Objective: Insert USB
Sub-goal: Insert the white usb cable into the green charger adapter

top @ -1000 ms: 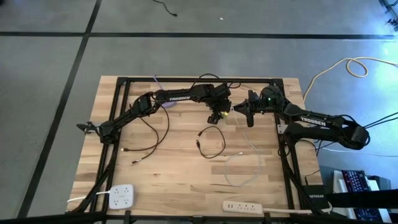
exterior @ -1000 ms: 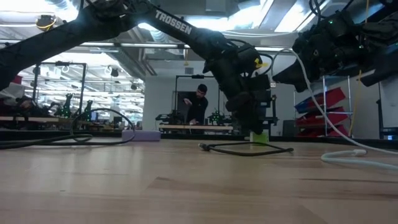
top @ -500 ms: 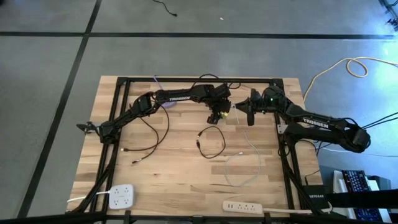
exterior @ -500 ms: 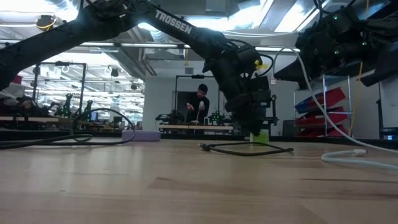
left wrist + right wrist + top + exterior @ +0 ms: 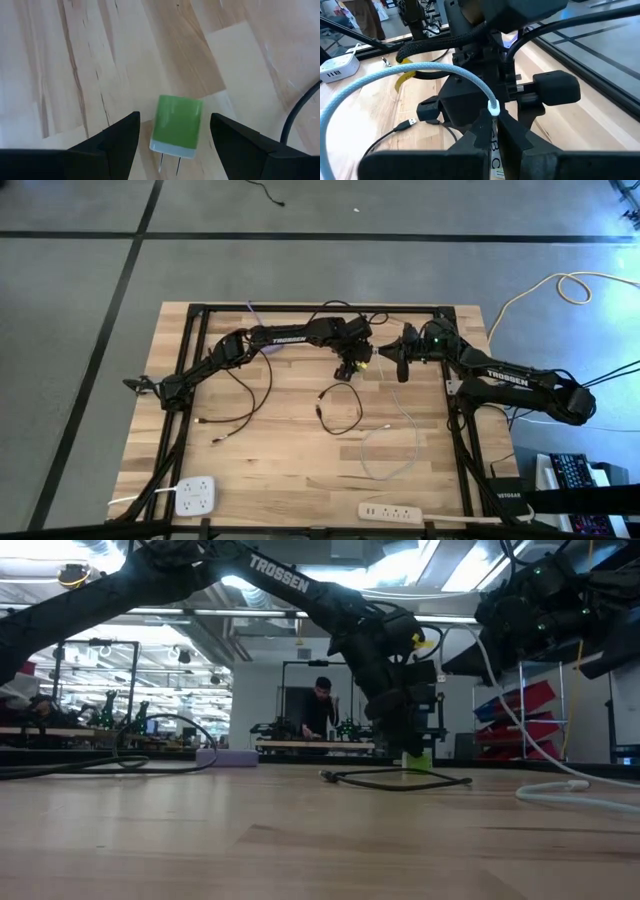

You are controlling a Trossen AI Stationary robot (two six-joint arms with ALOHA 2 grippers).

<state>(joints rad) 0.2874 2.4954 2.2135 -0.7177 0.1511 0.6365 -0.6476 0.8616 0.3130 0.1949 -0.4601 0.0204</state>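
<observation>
Near the upper centre of the high view, our left gripper [image 5: 345, 369] hangs low over the small green plastic wall charger with a white prong end [image 5: 176, 126]. In the left wrist view the charger lies flat on the pale wooden table [image 5: 270, 470], lower centre of the frame, with our fingers [image 5: 116, 141] apart on either side of it and not touching it.

Just right of it in the high view, our right gripper [image 5: 392, 352] hovers off the table. Its jaws are pressed together on the white plug end of the light blue braided cable [image 5: 395, 75], which arcs across the upper left of the right wrist view.

We judge the charger light and rigid, with smooth sides that could slip, so we should pinch its flat green faces, clear of the metal prongs. The cable is limp, so we hold it right at the stiff plug, which is best for steering it into the port.
</observation>
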